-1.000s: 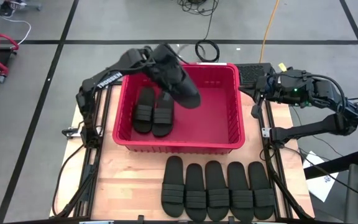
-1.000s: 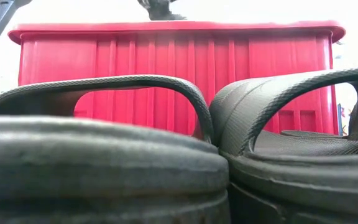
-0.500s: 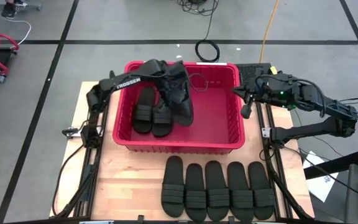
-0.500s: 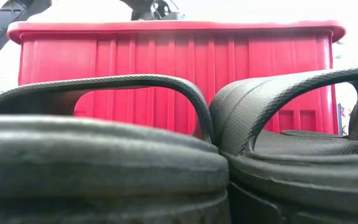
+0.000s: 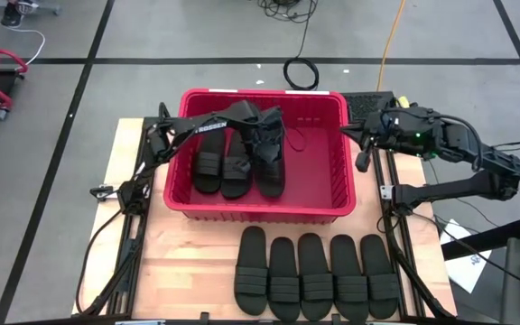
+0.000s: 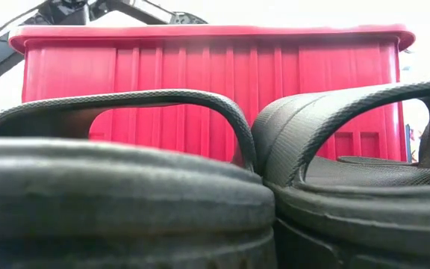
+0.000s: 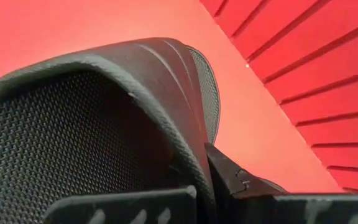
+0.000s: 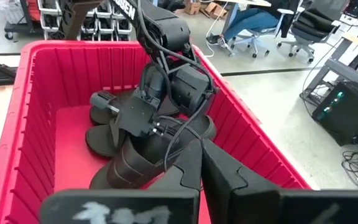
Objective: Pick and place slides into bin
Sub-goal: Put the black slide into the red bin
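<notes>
The left gripper (image 5: 264,144) is reaching down inside the red bin (image 5: 332,206), its fingers clenched on a black slide (image 5: 272,171) resting beside two others (image 5: 223,162) on the bin floor. Five slides (image 5: 316,275) are lining the tabletop's near edge. The right gripper (image 5: 365,149), fingers closed and empty, is hovering at the bin's right rim.

Inside the bin (image 5: 350,171), three slides (image 5: 238,162) and the left end effector (image 5: 269,149) crowd its left half; the right half of its floor lies bare. Five slides (image 5: 317,275) line the worktop (image 5: 188,271) in front, leaving bare wood beside them.
</notes>
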Robot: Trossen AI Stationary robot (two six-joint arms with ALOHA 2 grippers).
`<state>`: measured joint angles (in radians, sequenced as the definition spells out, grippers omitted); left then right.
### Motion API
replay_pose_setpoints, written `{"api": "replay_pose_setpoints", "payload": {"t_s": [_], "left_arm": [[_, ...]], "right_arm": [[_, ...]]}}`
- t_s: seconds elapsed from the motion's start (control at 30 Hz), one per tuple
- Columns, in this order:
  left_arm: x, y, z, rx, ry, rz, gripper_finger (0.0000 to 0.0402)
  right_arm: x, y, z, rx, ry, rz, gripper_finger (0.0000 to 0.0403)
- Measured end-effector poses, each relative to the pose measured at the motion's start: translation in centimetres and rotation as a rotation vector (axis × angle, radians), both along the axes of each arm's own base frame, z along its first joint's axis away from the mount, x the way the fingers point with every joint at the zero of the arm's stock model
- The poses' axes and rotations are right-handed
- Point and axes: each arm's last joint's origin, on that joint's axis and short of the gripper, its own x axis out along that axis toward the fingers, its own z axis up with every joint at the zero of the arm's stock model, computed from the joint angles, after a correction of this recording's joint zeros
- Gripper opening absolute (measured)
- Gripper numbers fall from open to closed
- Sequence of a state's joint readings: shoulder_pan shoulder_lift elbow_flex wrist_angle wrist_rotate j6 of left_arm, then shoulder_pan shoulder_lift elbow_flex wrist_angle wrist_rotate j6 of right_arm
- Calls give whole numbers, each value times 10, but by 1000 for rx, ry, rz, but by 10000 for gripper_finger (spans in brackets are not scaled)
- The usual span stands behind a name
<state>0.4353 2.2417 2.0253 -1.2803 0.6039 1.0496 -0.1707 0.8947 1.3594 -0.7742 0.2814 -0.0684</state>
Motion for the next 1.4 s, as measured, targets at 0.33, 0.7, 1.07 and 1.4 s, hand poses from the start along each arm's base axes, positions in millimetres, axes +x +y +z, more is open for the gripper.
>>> {"api": "replay_pose_setpoints", "payload": {"t_s": [0.33,0.7,1.07,1.4], "left_arm": [[5,15,-30,-28,43,33,0],[9,20,-44,-1,42,40,2],[20,20,-46,115,37,117,48],[18,24,-51,86,40,128,113]], "right_arm": [[-3,1,1,-2,-10,-1,0],[-3,0,1,1,-11,-3,0],[-3,1,1,2,-11,-3,0],[-3,1,1,2,-12,-2,0]]}}
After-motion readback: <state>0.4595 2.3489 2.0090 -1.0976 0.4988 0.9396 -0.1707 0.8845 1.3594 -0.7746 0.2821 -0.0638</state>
